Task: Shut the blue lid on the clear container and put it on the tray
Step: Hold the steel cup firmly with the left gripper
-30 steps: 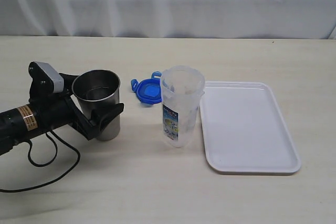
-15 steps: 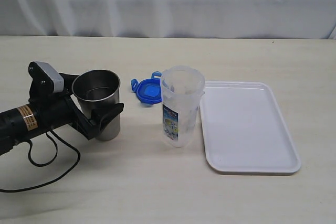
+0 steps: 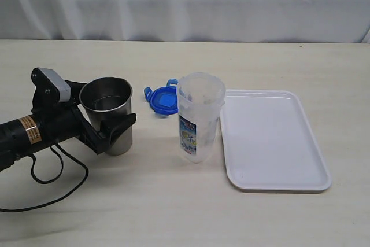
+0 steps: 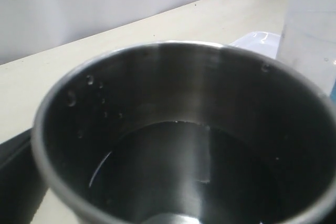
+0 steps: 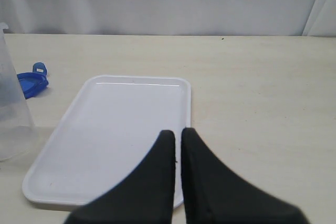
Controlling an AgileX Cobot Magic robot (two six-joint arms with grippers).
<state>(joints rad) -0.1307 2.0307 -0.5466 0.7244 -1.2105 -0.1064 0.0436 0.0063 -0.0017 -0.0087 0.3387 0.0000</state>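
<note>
Looking across the table (image 3: 173, 206), we see the left gripper (image 3: 104, 109) with its jaws spread wide around the steel cup (image 3: 114, 115); whether they press on it we cannot tell. The right gripper (image 5: 177, 132) hangs short of the tray (image 3: 272, 143), fingers together on nothing. The clear container (image 3: 199, 117) stands upright and uncovered just beside the tray. The blue lid (image 3: 163, 99) lies on the table close behind the container.

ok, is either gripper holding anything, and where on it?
Left gripper straddles the steel cup at its side wall, cup standing on the table; whether it actually grips cannot be told. Right gripper is shut and empty.
</note>
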